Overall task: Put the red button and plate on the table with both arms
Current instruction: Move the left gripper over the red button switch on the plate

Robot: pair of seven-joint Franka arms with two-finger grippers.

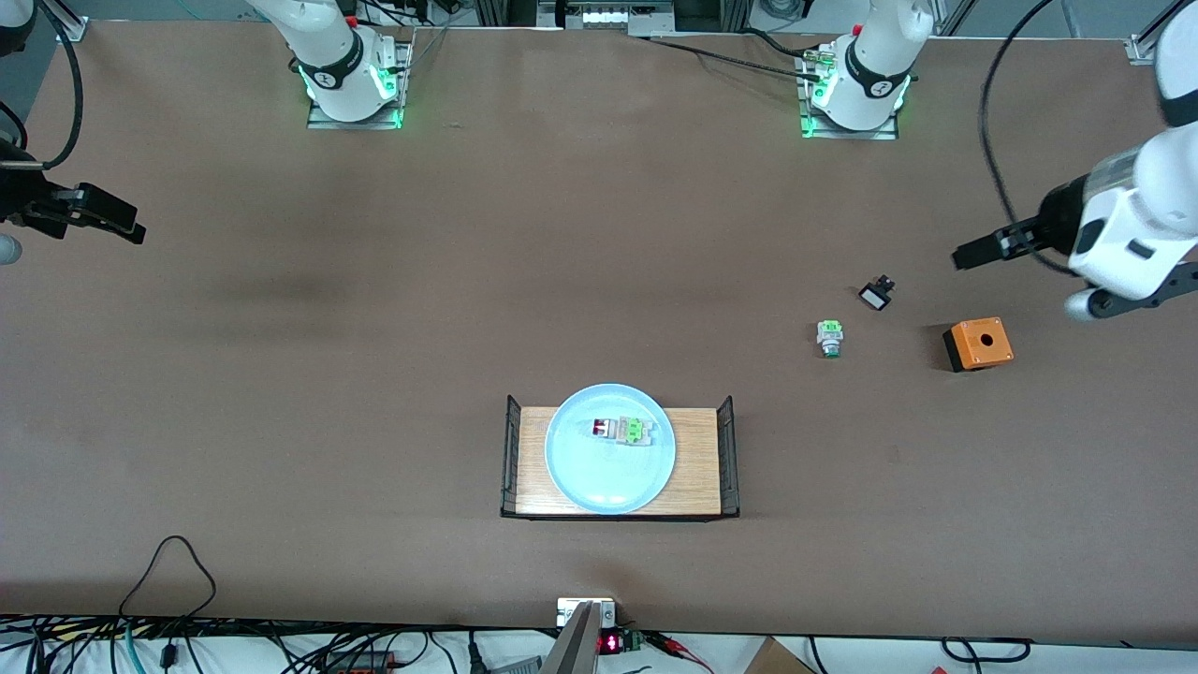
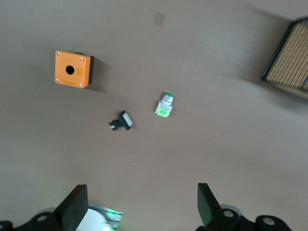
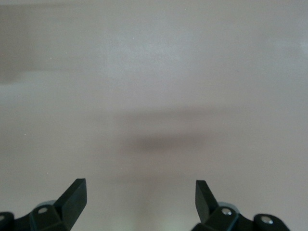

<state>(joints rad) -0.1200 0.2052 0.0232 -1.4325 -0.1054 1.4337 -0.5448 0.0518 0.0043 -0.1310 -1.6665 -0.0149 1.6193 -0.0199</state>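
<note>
The pale blue plate (image 1: 609, 449) rests on the small wooden tray (image 1: 697, 468) near the front-camera edge of the brown table (image 1: 374, 374). The red button (image 1: 623, 430) lies in the plate, red cap toward the right arm's end. My left gripper (image 1: 969, 253) is open and empty, held over the table at the left arm's end, above the orange box; its fingers (image 2: 74, 202) frame bare table. My right gripper (image 1: 126, 227) is open and empty over the table's right-arm end; its fingers (image 3: 74, 195) show only bare table.
An orange box with a hole (image 1: 979, 343) (image 2: 73, 69), a small green-and-white switch without a red cap (image 1: 829, 337) (image 2: 164, 105) and a small black part (image 1: 877, 294) (image 2: 122, 121) lie toward the left arm's end. The tray's corner shows in the left wrist view (image 2: 291, 62).
</note>
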